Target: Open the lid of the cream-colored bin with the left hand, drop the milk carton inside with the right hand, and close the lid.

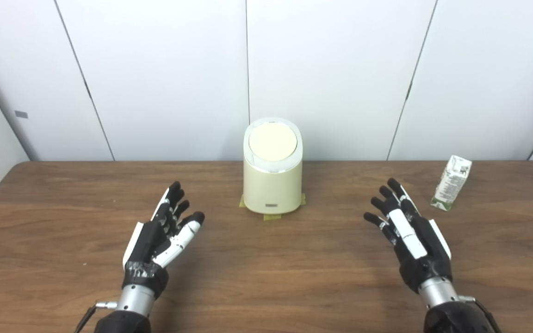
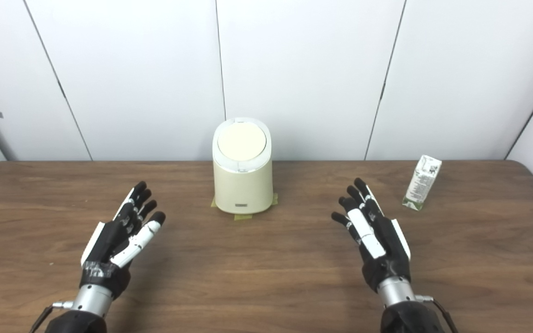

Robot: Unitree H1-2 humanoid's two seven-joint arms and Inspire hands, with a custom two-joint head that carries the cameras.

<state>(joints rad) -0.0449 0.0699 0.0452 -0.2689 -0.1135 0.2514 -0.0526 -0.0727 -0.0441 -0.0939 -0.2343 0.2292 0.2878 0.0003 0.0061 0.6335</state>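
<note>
Bright, even overhead light; soft faint shadows on table; slightly soft focus, no glare.

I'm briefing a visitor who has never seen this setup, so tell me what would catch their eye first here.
The cream-colored bin stands out first: it sits upright at the middle of the wooden table, near the far edge, lid shut. Next come the two black-and-white hands, left hand and right hand, open and empty with fingers spread on either side nearer the camera. A small milk carton stands at the far right, beyond the right hand.
</note>
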